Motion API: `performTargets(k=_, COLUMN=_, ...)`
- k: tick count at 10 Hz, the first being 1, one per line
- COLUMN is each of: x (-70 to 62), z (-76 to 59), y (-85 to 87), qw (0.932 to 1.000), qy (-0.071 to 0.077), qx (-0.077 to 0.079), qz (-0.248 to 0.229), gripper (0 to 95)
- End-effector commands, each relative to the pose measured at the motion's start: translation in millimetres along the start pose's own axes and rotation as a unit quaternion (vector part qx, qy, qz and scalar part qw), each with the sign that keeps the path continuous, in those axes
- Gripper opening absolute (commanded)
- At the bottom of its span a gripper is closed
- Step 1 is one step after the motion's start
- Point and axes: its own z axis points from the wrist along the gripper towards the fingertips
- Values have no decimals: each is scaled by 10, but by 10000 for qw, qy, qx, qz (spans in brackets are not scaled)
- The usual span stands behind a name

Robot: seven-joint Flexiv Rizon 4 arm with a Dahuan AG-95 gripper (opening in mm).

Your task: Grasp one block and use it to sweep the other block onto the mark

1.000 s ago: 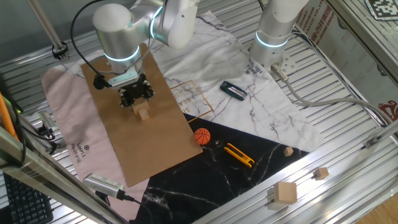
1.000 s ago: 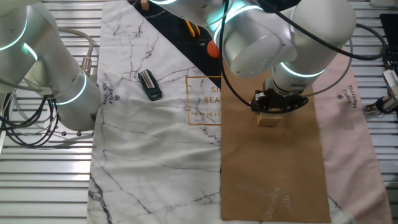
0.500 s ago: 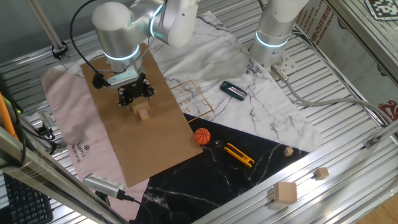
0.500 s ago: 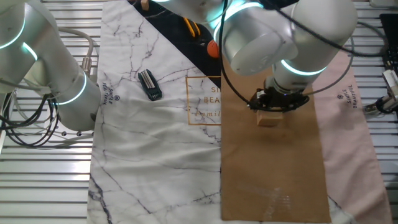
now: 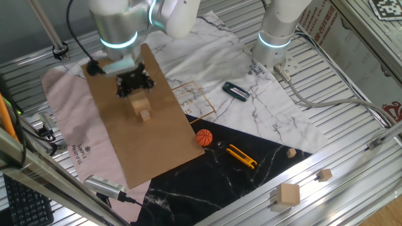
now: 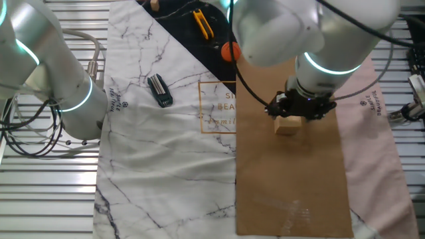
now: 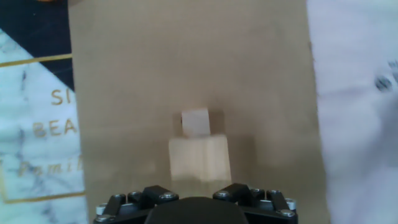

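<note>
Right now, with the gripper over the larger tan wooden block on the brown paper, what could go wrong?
1. No black dot shows in any view. The tiny tan wooden cube may cover it or miss it, so more pushing could overshoot.
2. The cube seems to touch the larger tan wooden block; a skewed push could slide it sideways.
3. The gripper is not gripping the block.

Tan block [image 7: 199, 158] and paler tan cube [image 7: 195, 122] on a plain brown sheet [image 5: 135, 135]; white marble-veined cloth [image 6: 159, 159] with gold lettering; black marble cloth [image 5: 251, 188]; orange ball [image 5: 204, 137]; pale pink cloth [image 5: 66, 132] at left
</note>
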Motion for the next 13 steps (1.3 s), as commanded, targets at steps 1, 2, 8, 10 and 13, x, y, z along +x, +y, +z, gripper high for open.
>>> performTargets(k=1, x=236, z=-236, y=74, qw=9862, qy=-42, qx=-2, qz=1653, gripper=570)
performTargets(k=2, x=458, z=-407, y=171, qw=9616, qy=-79, qx=-37, qz=2741, gripper=570)
performTargets(k=8, x=649, z=-708, y=245, qw=9446, qy=-42, qx=88, qz=3281, gripper=570)
performTargets(k=10, x=630, z=-724, y=227, qw=9461, qy=-86, qx=147, qz=3236, gripper=570)
performTargets(k=13, x=628, z=-725, y=226, qw=9524, qy=-69, qx=116, qz=3047, gripper=570)
